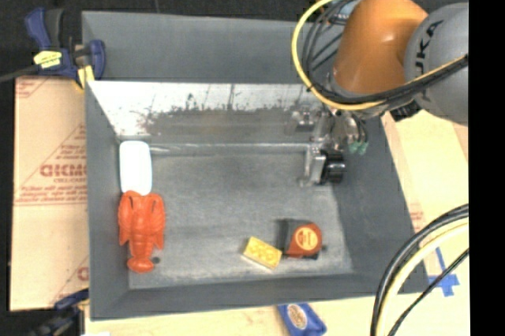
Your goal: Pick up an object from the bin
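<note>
Gripper: the gripper (pixel 323 167) hangs at about 3 o'clock in the grey metal bin (pixel 197 50), near the right wall, over bare floor.
Gripper state: I cannot tell how wide it stands; nothing is seen held in it.
Nearest thing: the orange and black tape measure with a rounded case (pixel 302 240), at about 5 o'clock, apart from the gripper and not under it.
Its neighbour: the small yellow rectangular block (pixel 261 252) lies just beside the tape measure, toward 6 o'clock.
Other things: the red-orange plastic lobster toy (pixel 142 230) at 8 o'clock; the white oblong rounded piece (pixel 135 166) at 9 o'clock, touching or almost touching the lobster.
Axis of tape measure: it seems to lie flat, long axis from 9 to 3 o'clock, black part toward 9.
Handling, my judgement: the case is probably hard, stiff, smooth, and a little heavy for its size; not fragile.
Where to hold: across the short width of the case, at the middle, so it does not turn.
Risk: the smooth rounded edge may slip.
</note>
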Controlling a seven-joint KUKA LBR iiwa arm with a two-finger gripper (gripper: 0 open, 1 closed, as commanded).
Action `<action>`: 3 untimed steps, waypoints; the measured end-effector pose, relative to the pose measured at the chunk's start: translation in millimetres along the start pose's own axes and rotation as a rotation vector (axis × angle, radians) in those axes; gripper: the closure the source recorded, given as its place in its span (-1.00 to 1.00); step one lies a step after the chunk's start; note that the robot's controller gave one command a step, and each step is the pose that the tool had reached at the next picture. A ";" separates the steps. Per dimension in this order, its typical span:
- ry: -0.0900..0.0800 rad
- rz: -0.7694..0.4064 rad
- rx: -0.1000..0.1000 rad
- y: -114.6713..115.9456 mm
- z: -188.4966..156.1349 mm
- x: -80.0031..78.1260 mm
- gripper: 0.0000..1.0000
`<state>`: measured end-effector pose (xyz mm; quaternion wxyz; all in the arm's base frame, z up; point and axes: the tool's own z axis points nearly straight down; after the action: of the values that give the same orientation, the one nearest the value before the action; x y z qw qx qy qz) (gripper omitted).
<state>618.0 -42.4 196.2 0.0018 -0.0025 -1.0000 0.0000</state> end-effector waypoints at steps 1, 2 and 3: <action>-0.008 -0.001 0.001 -0.2 -5.0 -1.4 -1.00; -0.014 -0.018 0.002 -21.4 41.3 45.0 -1.00; -0.001 -0.032 0.003 -35.2 86.8 90.0 -1.00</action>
<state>527.5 -77.2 109.7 0.0015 0.0135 -0.9999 0.0015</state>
